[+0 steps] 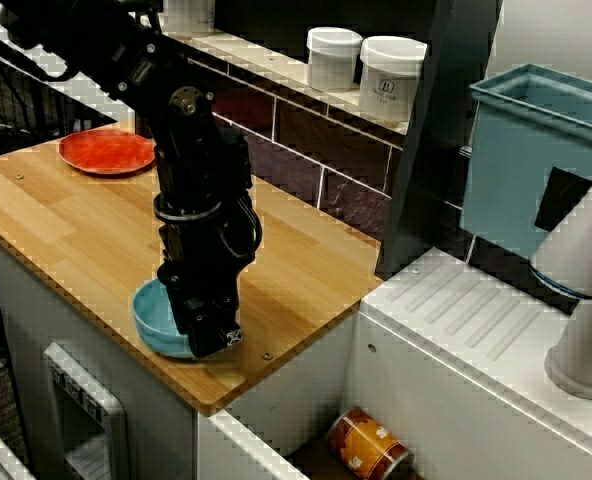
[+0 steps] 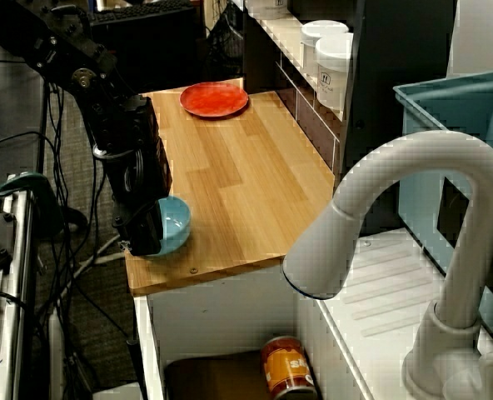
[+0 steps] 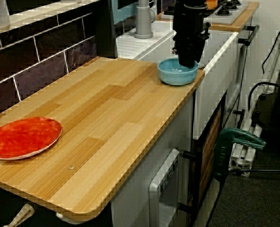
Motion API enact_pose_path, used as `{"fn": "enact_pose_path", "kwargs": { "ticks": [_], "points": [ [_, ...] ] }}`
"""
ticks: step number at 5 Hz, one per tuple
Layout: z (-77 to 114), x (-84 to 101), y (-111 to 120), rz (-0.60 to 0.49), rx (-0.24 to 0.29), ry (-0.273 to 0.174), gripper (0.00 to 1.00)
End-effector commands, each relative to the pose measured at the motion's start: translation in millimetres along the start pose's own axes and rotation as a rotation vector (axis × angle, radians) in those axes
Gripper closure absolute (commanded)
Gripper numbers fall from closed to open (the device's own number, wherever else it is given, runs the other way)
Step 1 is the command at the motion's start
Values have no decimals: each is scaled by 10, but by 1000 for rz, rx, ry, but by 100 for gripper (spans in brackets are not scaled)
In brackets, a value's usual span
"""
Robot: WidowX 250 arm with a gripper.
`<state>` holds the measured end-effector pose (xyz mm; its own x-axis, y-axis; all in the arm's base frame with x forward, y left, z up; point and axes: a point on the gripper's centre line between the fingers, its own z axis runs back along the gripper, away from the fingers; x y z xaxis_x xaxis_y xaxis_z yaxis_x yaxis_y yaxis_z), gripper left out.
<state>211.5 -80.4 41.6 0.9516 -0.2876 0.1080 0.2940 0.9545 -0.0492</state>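
The black end effector [image 1: 214, 338] straddles the rim of the shallow light-blue bowl [image 1: 154, 318] beneath it, near the edge of the wooden table [image 1: 76, 220]. Whether it is clenched cannot be told. Keeping level seems wise.

Soft, even light falls from overhead, and the wooden tabletop [image 1: 66, 215] looks warm and fairly bright. The black arm [image 1: 191, 160] swallows the light, so little detail shows on it. The white jars [image 1: 391, 75] are nearly washed out. In the view from behind the faucet [image 2: 413, 192], the faucet looms close and slightly soft. Straight edges look jagged in every view. Only a faint shadow lies under the bowl [image 3: 170, 75].
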Motion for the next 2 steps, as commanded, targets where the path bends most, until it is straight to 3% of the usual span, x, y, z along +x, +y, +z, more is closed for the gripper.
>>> {"fn": "enact_pose_path", "kwargs": {
  "ticks": [1,2],
  "points": [
    [54,78,104,28,-13,-23,0],
    [209,112,177,39,-37,-29,0]
  ]
}}
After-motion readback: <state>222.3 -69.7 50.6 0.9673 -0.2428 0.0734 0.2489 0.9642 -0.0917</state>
